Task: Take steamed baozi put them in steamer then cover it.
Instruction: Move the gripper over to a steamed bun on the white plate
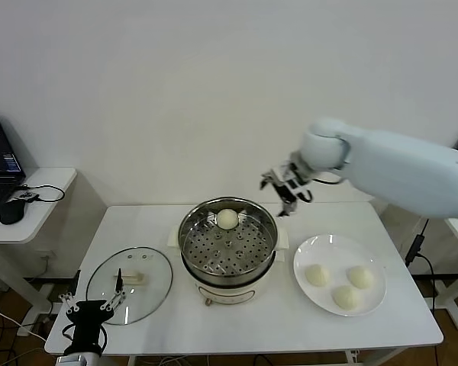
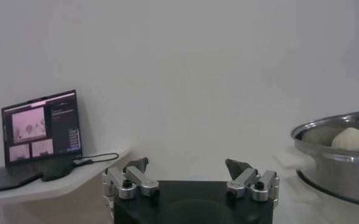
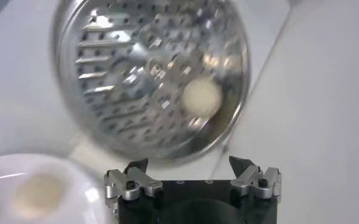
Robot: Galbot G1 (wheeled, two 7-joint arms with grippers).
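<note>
The right gripper (image 1: 284,192) has its jaws wide apart and holds nothing; its arm reaches in above the table. Just below the jaws, one cream-white round baozi (image 1: 227,219) lies in the shiny round steel steamer (image 1: 191,229). The left gripper (image 1: 91,308) waits, jaws apart, near the clear glass cover (image 1: 154,284).

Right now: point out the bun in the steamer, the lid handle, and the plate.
bun in the steamer (image 1: 227,219), head view, its top.
lid handle (image 1: 133,277), head view, middle of the bar.
plate (image 1: 330,247), head view, bare far rim.
</note>
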